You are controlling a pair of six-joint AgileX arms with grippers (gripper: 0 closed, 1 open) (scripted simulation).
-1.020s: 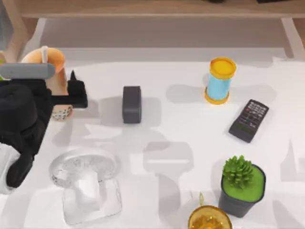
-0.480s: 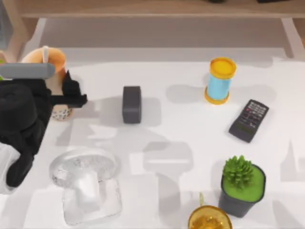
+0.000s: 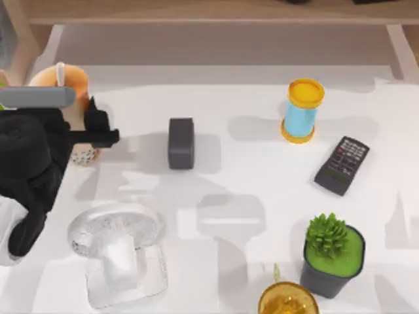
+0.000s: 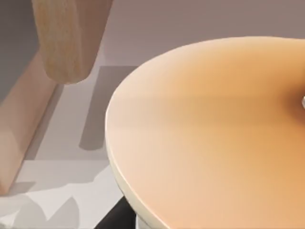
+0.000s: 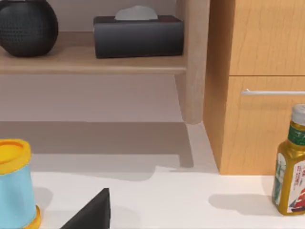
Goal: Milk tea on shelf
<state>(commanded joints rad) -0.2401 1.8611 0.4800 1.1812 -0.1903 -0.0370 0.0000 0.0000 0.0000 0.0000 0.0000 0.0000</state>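
White tabletop (image 3: 262, 196) seen from above, with the shelf (image 3: 196, 12) running along its far edge. At the table's far left stands the milk tea (image 3: 71, 88), upright, its long axis vertical, orange lid and white straw facing up and dark pearls showing at its base. The left gripper (image 3: 88, 127) is at the cup's side, its dark fingers (image 3: 103, 136) closed narrowly against the cup's body, one on either side. Near the table's middle sits a dark grey box (image 3: 181, 142). To the right are a blue cylinder (image 3: 301, 110) with yellow ends and a black remote (image 3: 342, 165). Along the near edge lie a clear glass mushroom (image 3: 116, 252), a potted green plant (image 3: 332, 254) and a yellow round object (image 3: 288, 299).

From the left wrist camera, the milk tea's orange lid (image 4: 209, 133) looms close, with a wooden shelf support (image 4: 71, 38) behind it.

From the right wrist camera: the shelf board (image 5: 90, 64) bears a black round speaker (image 5: 27, 26) and a dark tissue box (image 5: 138, 34). A wooden cabinet (image 5: 262, 71) stands beside it, with a yellow bottle (image 5: 291, 167) before it. The blue cylinder (image 5: 16, 183) stands on the table. Whether the right gripper is open or closed cannot be told.
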